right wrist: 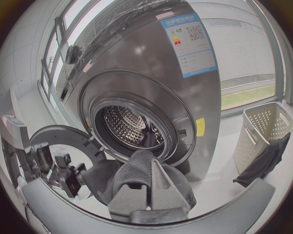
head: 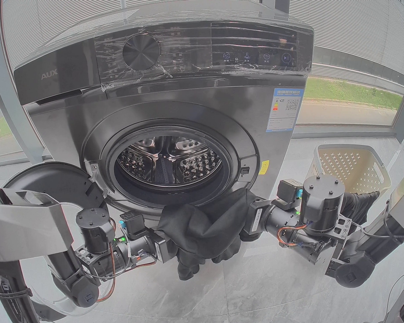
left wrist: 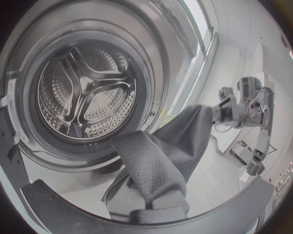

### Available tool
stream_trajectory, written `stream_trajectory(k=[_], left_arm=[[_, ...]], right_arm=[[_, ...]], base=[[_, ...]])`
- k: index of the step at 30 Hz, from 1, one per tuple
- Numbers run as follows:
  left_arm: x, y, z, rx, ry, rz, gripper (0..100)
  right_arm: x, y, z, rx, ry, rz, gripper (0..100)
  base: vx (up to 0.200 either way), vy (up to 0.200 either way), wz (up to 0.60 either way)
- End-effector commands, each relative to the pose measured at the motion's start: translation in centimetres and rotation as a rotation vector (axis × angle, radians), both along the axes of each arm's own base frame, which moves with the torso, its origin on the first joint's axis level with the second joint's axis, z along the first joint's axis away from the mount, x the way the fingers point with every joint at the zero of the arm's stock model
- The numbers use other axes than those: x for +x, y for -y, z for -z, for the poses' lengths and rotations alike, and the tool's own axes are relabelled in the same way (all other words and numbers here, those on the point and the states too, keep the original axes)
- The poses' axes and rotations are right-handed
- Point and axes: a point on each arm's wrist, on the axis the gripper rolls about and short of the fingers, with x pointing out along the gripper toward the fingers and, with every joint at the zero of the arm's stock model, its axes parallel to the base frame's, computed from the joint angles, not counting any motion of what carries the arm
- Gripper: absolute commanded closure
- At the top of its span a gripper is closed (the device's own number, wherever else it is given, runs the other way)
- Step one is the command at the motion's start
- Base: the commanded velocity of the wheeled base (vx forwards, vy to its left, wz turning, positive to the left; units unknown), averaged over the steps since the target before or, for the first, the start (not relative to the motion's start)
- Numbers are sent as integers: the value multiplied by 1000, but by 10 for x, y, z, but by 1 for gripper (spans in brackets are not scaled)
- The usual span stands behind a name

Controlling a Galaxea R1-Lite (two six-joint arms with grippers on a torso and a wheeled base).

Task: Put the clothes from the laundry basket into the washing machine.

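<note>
Left gripper (left wrist: pixel 149 199) and right gripper (right wrist: pixel 149 195) each clamp the black garment (head: pixel 204 225). I see it stretched between them, just below the washing machine (head: pixel 173 94) opening. Another dark cloth (right wrist: pixel 265 161) hangs over the laundry basket (head: pixel 343 163) rim.

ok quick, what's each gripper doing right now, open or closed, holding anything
left gripper: closed, holding one end of the black garment.
right gripper: closed, holding the other end of the same black garment.
</note>
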Motion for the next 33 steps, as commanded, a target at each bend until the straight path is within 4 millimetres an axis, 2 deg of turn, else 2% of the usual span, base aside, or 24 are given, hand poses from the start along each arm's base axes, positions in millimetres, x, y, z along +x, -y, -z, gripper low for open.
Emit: stream_trajectory(k=[1,3,6,11,15,16,19,23,26,33], left_arm=[[-12,-11,-26,-36,61,16,100],[-24,-21,-40,-58,86,46,100],[-32,-28,-50,-75,105,57,100],[-32,-30,-56,-85,125,55,100],[-29,-28,-58,-87,145,57,100],[-28,-27,-59,-89,147,57,100],[-27,-26,-57,-91,138,56,100],[-19,-24,-52,-85,129,42,100],[-16,-23,-51,-82,129,27,100],[-13,-23,-45,-68,113,-22,100]], right_arm=[[-7,4,13,-44,-46,-6,100],[-11,8,22,-79,-93,-7,100],[-16,10,33,-110,-128,-20,100],[-29,4,40,-130,-147,-68,100],[-30,1,44,-125,-159,-85,100],[-29,1,45,-122,-161,-85,0],[-28,0,53,-143,-187,-80,0],[-34,7,84,-261,-287,-83,0],[-36,3,94,-289,-301,-97,0],[-36,-20,85,-220,-216,-192,0]], base=[[0,0,0],[0,0,0],[0,0,0],[0,0,0],[0,0,0],[0,0,0],[0,0,0],[0,0,0],[0,0,0],[0,0,0]])
